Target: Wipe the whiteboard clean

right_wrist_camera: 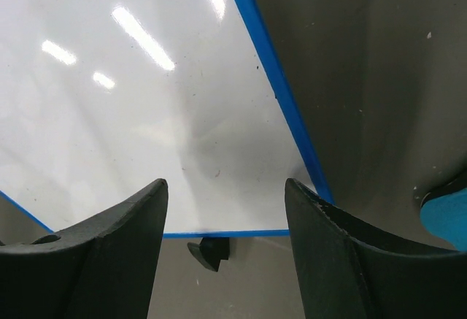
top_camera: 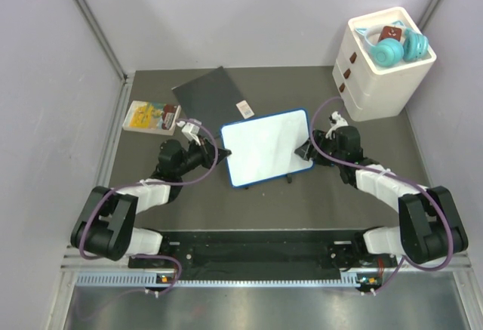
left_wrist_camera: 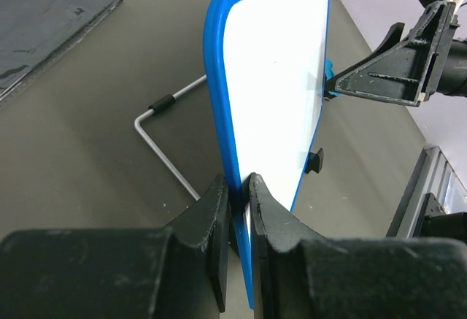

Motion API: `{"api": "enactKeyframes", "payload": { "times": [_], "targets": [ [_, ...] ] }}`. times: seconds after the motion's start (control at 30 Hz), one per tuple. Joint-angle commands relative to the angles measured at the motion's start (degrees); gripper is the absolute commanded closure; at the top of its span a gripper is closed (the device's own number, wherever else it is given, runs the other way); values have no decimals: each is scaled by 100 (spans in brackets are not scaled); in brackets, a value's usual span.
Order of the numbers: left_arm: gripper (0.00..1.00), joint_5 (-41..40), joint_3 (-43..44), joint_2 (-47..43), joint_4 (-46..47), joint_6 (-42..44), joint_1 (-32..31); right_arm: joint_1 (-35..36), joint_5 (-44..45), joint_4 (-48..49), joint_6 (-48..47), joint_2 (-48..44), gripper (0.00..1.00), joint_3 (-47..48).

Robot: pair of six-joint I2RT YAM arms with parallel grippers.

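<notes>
The whiteboard (top_camera: 266, 147) is a white panel in a thin blue frame, tilted up at the middle of the dark table. Its face (right_wrist_camera: 146, 100) looks white, with only faint specks. My left gripper (top_camera: 223, 151) is shut on the blue frame of its left edge; in the left wrist view the two fingers (left_wrist_camera: 238, 195) pinch that frame. My right gripper (top_camera: 306, 151) is at the board's right edge, open, with nothing between its fingers (right_wrist_camera: 225, 184); it hovers over the board's corner. A black foot (right_wrist_camera: 208, 252) sticks out under the lower frame.
A dark grey flat sheet (top_camera: 211, 94) lies at the back left, with a yellow packet (top_camera: 151, 116) beside it. A white drawer unit (top_camera: 381, 62) holding teal headphones stands at the back right. A wire stand (left_wrist_camera: 164, 144) shows behind the board. A teal object (right_wrist_camera: 445, 217) sits at the right.
</notes>
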Motion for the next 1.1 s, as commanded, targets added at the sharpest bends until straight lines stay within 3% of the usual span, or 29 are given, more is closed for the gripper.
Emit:
{"api": "enactKeyframes", "payload": {
  "times": [0.0, 0.43, 0.63, 1.07],
  "targets": [
    [96, -174, 410, 187, 304, 369, 282, 106, 173, 44, -182, -278, 36, 35],
    [96, -68, 490, 512, 523, 281, 528, 106, 199, 35, -243, -286, 35, 18],
    [96, 406, 700, 802, 831, 62, 810, 115, 182, 9, -279, -278, 35, 18],
    [96, 723, 1438, 951, 445, 149, 827, 106, 182, 35, -279, -243, 35, 9]
  ]
}}
